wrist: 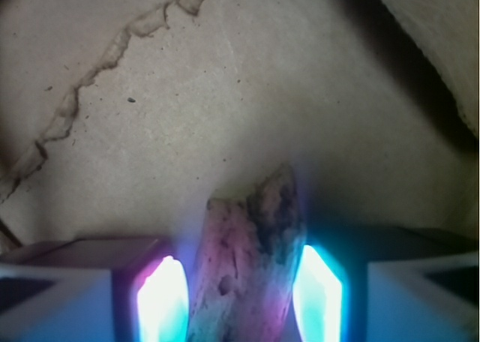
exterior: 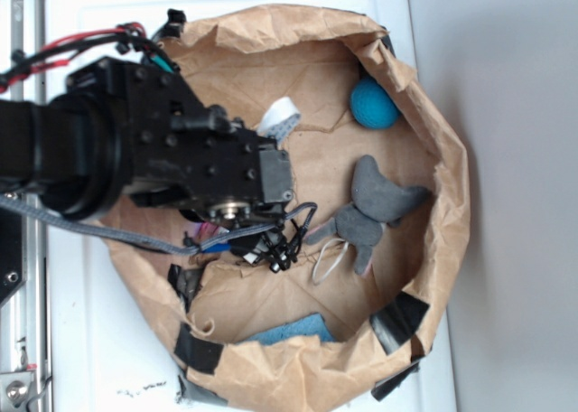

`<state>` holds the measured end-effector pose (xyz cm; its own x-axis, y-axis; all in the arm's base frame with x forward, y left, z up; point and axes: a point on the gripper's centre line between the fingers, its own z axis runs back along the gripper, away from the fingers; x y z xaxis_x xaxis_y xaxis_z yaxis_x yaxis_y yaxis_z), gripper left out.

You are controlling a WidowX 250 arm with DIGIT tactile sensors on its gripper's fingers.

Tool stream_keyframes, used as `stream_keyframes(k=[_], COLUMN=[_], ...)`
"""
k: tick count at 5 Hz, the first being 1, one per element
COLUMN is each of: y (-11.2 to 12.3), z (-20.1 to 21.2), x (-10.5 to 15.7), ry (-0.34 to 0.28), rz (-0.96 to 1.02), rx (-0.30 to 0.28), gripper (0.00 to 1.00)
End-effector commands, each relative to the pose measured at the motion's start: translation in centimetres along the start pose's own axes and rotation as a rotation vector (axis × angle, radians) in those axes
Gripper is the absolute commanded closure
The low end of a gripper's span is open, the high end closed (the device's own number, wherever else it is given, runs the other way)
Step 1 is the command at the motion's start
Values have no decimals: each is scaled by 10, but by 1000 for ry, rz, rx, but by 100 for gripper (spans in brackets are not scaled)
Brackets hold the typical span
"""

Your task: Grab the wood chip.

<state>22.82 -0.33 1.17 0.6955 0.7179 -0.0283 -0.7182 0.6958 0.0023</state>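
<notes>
A white surface [exterior: 81, 340] is carrying a wide brown paper bag [exterior: 433, 141], which is lying open with its crumpled rim rolled down and is taking most of the space. Black tape patches [exterior: 397, 317] are sitting on the rim of the bag at several places. Near the lower left corner some small dark crumbs [exterior: 135, 392] are lying directly on the surface; they are too small to say what they are. At the far left edge a metal rail [exterior: 23, 322] with screws is running along the surface.
</notes>
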Motion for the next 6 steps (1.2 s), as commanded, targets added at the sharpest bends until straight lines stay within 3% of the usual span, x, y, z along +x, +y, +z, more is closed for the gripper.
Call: stream_keyframes(k=[1, 2, 3, 5, 6], y=[11, 15, 18, 30, 28], z=[22, 60, 109, 151, 150], x=[12, 26, 41, 45, 37], ry=[4, 32, 21, 6, -101], rz=[3, -1, -50, -113, -174], rx=[-79, -181, -326, -371, -325], gripper=[100, 100, 100, 100, 100])
